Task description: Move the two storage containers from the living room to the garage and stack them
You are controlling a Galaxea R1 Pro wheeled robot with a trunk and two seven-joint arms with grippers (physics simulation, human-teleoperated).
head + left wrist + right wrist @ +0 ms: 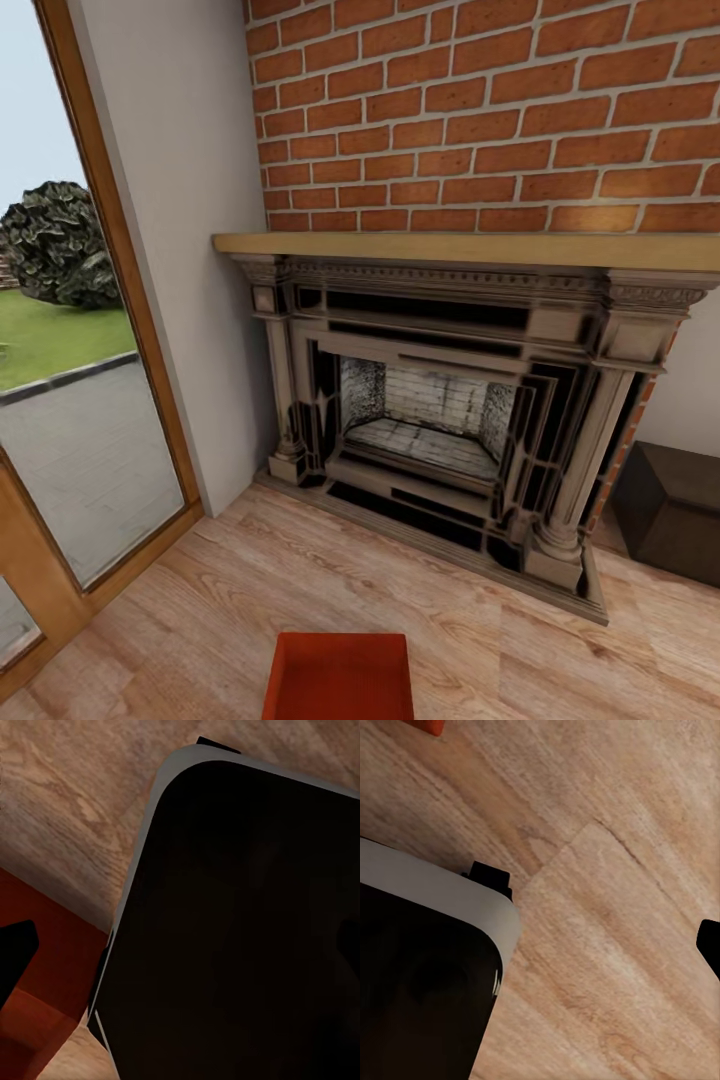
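The head view looked down on a corner of the living room, with one storage container (339, 676) on the light wood-plank floor (180, 620) at the lower edge of the picture, directly in front of the robot. It was red-orange, open-topped and upright, and its near part was cut off by the frame. A bare strip of planks lay between it and the ornate stone fireplace (450, 410) beyond, whose dark hearth base spread onto the floor. A pale wooden mantel (460, 248) topped the fireplace, and a red brick wall (480, 110) rose above it. To the right of the fireplace a dark brown box-like piece (675, 510) stood on the floor against the wall, well apart from the container. On the left, a tall wood-framed window (70, 400) showed pavement, grass and a dark bush (58, 245) outside.

In the left wrist view, a large black rounded body with a pale edge (240, 930) blocked much of the sight; beside it lay the container's red-orange inner surface (52, 967) and wood planks. A dark fingertip (15, 956) of the left pincer hung over the red surface, but I could not tell how its jaws stood.

The right wrist view showed a similar black, pale-rimmed body (427, 975) over the planks, a sliver of red-orange at one corner (426, 726), and a dark tip at the picture's edge (711, 941). The right pincer's state could not be told either.
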